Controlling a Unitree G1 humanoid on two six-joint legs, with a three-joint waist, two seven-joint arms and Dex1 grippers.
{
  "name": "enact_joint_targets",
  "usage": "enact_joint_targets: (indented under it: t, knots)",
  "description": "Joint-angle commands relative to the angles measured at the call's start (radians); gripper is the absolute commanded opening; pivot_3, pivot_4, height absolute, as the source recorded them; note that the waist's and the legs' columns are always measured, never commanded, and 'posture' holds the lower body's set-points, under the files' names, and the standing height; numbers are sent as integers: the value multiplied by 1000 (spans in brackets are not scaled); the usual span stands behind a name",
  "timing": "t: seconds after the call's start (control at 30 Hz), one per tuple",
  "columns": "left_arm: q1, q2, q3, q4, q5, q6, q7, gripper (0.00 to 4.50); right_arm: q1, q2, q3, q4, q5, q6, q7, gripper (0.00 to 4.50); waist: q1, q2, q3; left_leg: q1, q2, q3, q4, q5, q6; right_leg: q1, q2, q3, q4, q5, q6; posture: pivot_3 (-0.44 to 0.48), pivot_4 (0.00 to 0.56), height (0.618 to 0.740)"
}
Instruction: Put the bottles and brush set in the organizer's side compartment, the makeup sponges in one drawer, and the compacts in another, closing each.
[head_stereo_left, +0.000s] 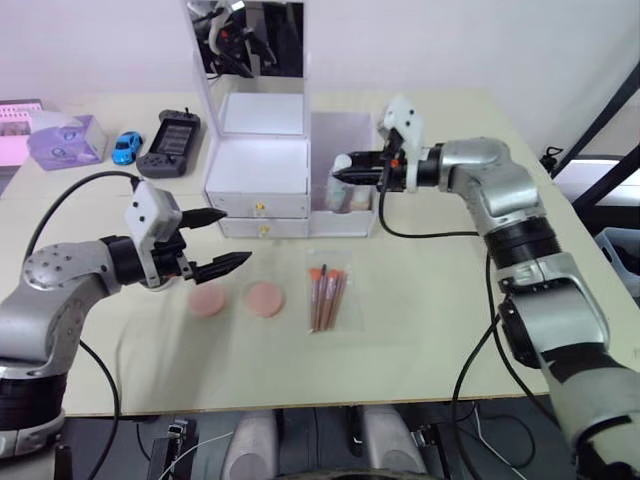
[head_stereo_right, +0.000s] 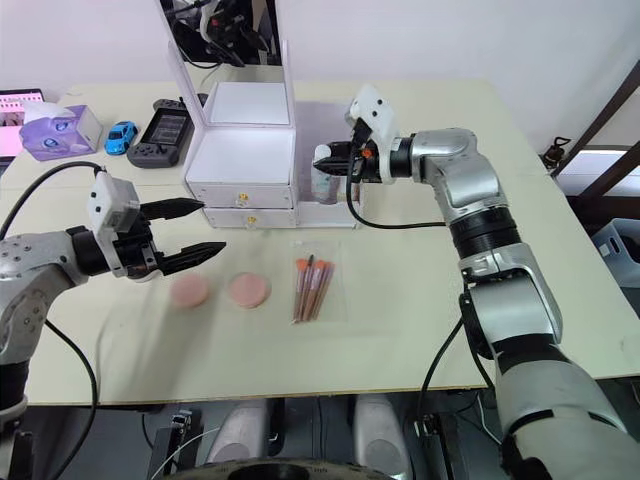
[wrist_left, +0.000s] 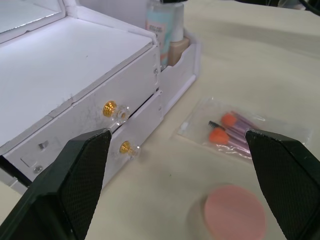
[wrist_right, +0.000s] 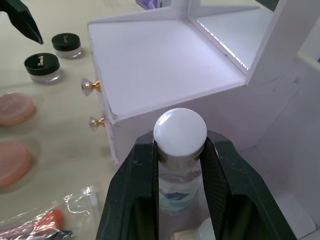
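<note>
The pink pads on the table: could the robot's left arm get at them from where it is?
Probably yes. The left gripper hovers open just beside the makeup sponges, which lie flat on bare table with nothing over them; the brush set lies off to the far side.

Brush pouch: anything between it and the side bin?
Nothing visible on the table between the clear plastic pouch of coral-handled brushes and the white open-topped side bin. But the right tool, shut on the clear bluish bottle, sits over the bin's opening.
</note>
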Motion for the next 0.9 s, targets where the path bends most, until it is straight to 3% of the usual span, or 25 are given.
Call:
enact_joint_targets:
  t: [0.03, 0.23, 0.47, 0.5, 0.7, 0.9]
  knots:
    - [-3, 18, 29, -38, -15, -2, 12, 4500, -66, 25, -14, 77, -48, -79, 16, 655, -1, 0, 0, 0, 0, 0, 0, 0, 0, 0, 0, 0, 0, 0, 0, 0, 150, 740]
    - [-24, 10, 25, -29, -26, 4, 24, 4500, -118, 73, -10, 208, -116, -135, 44, 655, -1, 0, 0, 0, 0, 0, 0, 0, 0, 0, 0, 0, 0, 0, 0, 0, 150, 740]
    - [-22, 11, 24, -15, -27, -8, 37, 4500, -152, 92, -28, 257, -145, -157, 68, 4158, -1, 0, 0, 0, 0, 0, 0, 0, 0, 0, 0, 0, 0, 0, 0, 0, 150, 740]
    - [-22, 11, 22, -15, -26, -10, 39, 4500, -154, 90, -31, 256, -147, -159, 72, 4458, -1, 0, 0, 0, 0, 0, 0, 0, 0, 0, 0, 0, 0, 0, 0, 0, 150, 740]
    - [-36, 11, 32, 22, -20, -34, 38, 4500, -145, 41, -91, 135, -89, -82, 131, 4458, 0, 0, 0, 0, 0, 0, -1, 0, 0, 0, 0, 0, 1, 0, 0, 0, 150, 740]
    - [-48, 24, 107, 160, -24, -101, 12, 4500, -28, -81, -223, -102, 28, 26, 163, 4458, 5, 0, 0, 0, 0, 0, -1, 0, 0, 0, 0, 0, 0, 0, 0, 0, 150, 740]
